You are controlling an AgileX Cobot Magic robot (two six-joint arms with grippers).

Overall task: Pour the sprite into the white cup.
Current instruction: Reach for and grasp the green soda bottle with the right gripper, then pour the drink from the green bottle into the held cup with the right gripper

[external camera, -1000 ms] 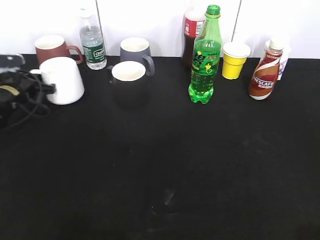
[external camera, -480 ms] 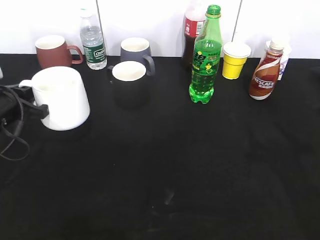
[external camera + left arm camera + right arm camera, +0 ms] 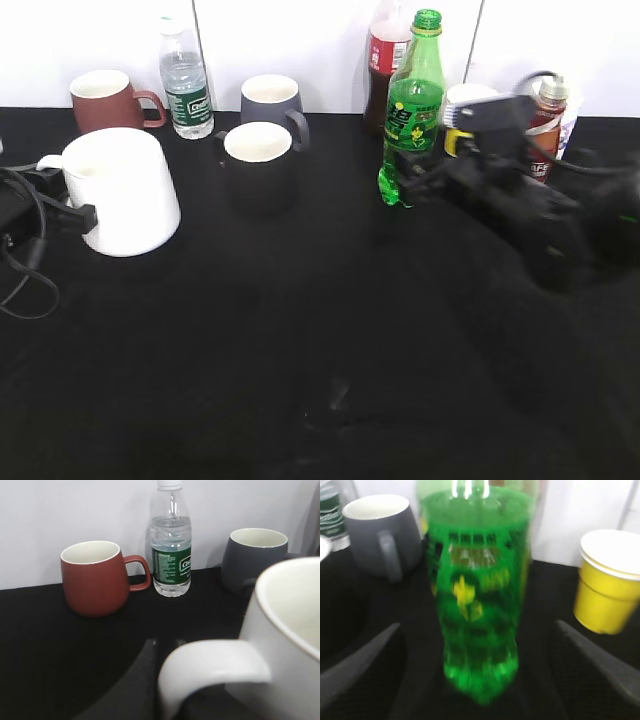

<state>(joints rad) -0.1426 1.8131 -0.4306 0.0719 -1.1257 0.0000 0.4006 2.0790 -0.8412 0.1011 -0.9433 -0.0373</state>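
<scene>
The sprite (image 3: 412,110) stands upright at the back middle of the black table, cap on. It fills the right wrist view (image 3: 477,600), blurred. My right gripper (image 3: 412,188) is open, its two fingers (image 3: 477,627) on either side of the bottle's lower part and not touching it. The white cup (image 3: 125,195) is upright at the left. My left gripper (image 3: 72,215) is shut on its loop handle. In the left wrist view the handle (image 3: 215,665) lies between the dark fingers (image 3: 165,642), with the cup's rim at the right.
Along the back wall stand a red-brown mug (image 3: 105,100), a small water bottle (image 3: 185,85), a grey mug (image 3: 270,100), a cola bottle (image 3: 383,60), a yellow cup (image 3: 607,590) and a Nescafe bottle (image 3: 548,100) partly behind my right arm. A dark mug with white interior (image 3: 258,165) stands between cup and sprite.
My left gripper has brought the white cup forward and up. My right arm has come in from the right and put its open fingers around the sprite.
</scene>
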